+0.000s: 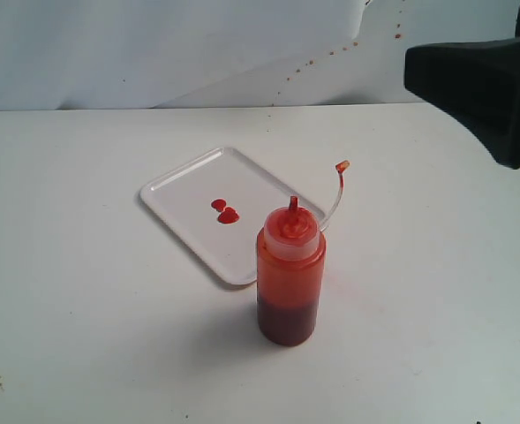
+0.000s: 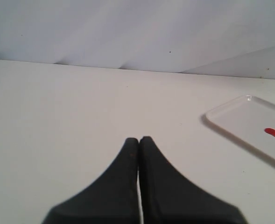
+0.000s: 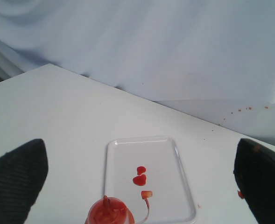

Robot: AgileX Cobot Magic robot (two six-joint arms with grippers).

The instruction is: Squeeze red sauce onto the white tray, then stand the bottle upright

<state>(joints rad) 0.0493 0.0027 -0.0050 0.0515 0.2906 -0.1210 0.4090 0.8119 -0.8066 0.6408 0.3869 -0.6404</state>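
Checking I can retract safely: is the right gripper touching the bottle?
Apart. The exterior view shows the right gripper off to one side, table visible between it and the upright bottle.

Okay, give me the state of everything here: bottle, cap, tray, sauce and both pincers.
bottle: upright on the table, nozzle uncapped.
cap: off, at the end of its strap.
white tray: flat on the table, holding sauce.
red sauce: two small blobs on the tray.
left pincer: shut, empty.
right pincer: open, empty, away from the bottle.
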